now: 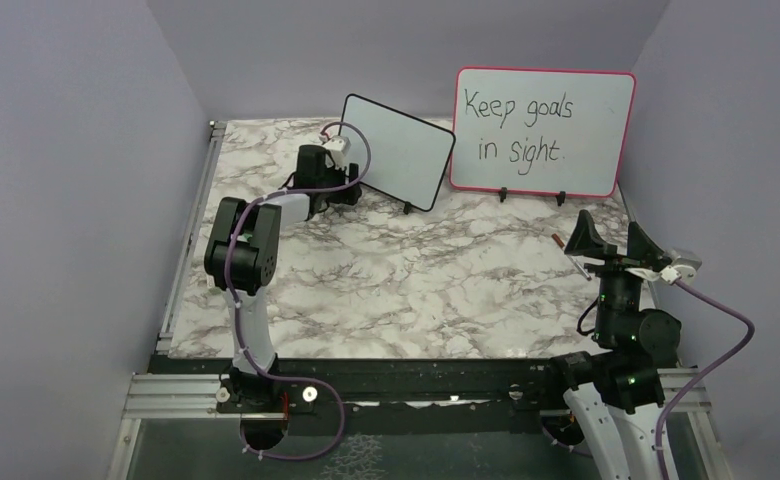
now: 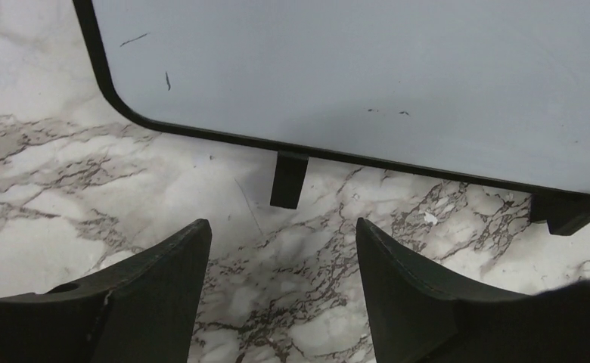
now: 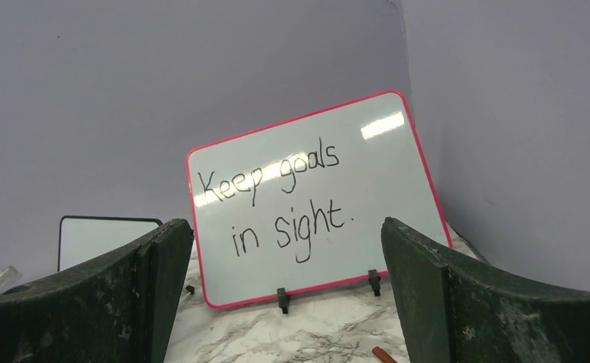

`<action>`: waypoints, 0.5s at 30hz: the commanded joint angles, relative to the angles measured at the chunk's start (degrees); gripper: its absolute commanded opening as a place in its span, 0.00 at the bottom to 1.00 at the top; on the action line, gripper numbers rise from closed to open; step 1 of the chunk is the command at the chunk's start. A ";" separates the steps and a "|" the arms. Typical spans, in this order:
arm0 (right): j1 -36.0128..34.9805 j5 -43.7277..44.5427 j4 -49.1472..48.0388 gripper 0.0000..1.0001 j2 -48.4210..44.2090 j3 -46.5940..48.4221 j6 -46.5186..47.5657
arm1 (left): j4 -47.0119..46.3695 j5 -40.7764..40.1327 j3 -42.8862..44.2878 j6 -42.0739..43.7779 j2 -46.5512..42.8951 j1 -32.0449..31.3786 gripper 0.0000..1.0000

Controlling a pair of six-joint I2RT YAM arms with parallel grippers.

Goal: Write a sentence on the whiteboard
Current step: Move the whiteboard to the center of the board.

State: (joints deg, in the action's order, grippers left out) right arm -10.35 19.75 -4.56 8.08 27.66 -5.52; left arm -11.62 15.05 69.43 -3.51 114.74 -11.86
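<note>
The whiteboard [image 1: 398, 150], black-framed with two small black feet, stands at the back of the marble table and is turned a little to the left. Its face is blank except for a few tiny marks, so no reddish-brown sentence shows. It fills the top of the left wrist view [image 2: 352, 68] and peeks in at the left of the right wrist view [image 3: 103, 238]. My left gripper [image 1: 341, 193] is open and empty, low in front of the board's lower left edge [image 2: 281, 227]. My right gripper [image 1: 610, 222] is open and empty at the right, raised [image 3: 284, 223].
The larger pink-framed board [image 1: 543, 130] reading "Keep goals in sight" stands at the back right [image 3: 315, 197]. A reddish-brown marker [image 1: 562, 241] lies on the table just left of my right gripper [image 3: 383, 353]. Purple walls enclose the table [image 1: 386, 290].
</note>
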 commanded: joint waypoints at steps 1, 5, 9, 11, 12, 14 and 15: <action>-0.72 1.06 0.42 1.00 -0.30 -0.31 0.15 | -2.70 2.46 4.44 2.48 3.55 0.16 0.67; -0.77 1.69 0.19 1.00 -0.21 -0.33 0.41 | -1.66 3.00 7.33 2.97 6.01 0.26 0.59; -0.84 1.79 -0.02 1.00 0.09 -0.42 0.47 | -0.45 3.42 9.48 3.24 7.42 0.26 0.57; -0.84 1.79 -0.18 1.00 0.14 -0.50 0.51 | 0.71 3.63 10.85 3.24 8.40 0.29 0.55; -0.80 1.79 -0.14 1.00 0.15 -0.50 0.53 | 1.24 3.82 11.46 3.24 8.64 0.34 0.53; -0.90 1.91 -0.12 1.00 0.14 -0.49 0.59 | 1.61 4.16 12.07 3.24 9.10 0.34 0.48; -0.92 1.96 -0.14 1.00 0.11 -0.49 0.60 | 1.58 4.17 12.09 3.24 9.17 0.30 0.45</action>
State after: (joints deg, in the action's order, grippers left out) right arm -10.90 20.29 -4.58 8.14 27.66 -5.48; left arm -10.44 17.06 79.24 -1.02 122.48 -11.84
